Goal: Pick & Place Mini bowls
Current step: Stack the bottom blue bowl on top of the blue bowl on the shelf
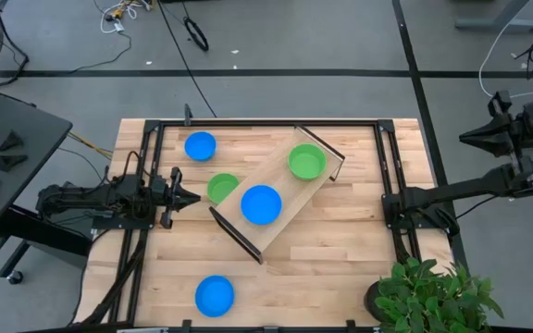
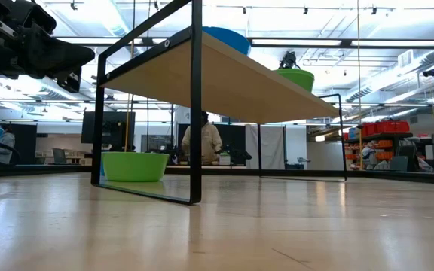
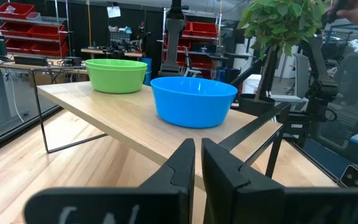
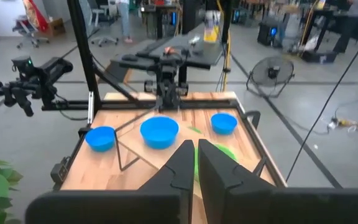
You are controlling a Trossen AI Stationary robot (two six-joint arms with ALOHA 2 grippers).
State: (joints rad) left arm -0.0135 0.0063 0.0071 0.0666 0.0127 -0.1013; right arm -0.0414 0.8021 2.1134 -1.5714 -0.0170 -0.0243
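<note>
Two robot arms sit at the sides of a pale wooden table point(image 1: 340, 277), and neither holds anything. The left gripper point(image 1: 191, 197) has its two dark fingers point(image 3: 182, 168) pressed nearly together, with only a thin slit between them, and nothing in the grip. Its arm lies low and level across the table's left side, stretched toward the centre, the fingertips pointing at a long pale wooden tray point(image 1: 327, 176) that stands raised on a thin black frame, set at a slant across the middle of the table. A green bowl point(image 1: 221, 188) sits on the table just beside the left fingertips, partly tucked under the tray's edge. A blue bowl point(image 1: 261, 204) rests on the tray's near end, a little beyond the green one, straight ahead of the gripper. A second green bowl point(image 1: 306, 162) rests on the tray's far end. Another blue bowl point(image 1: 200, 145) stands on the table near the far left corner, and a third blue bowl point(image 1: 215, 296) stands near the front edge, both well apart from the gripper.

The right gripper point(image 4: 195, 163) is likewise closed to a narrow slit and empty. Its arm is drawn back and held high past the table's right edge, looking down over the whole table. A potted plant point(image 1: 433, 294) stands at the table's front right corner.
</note>
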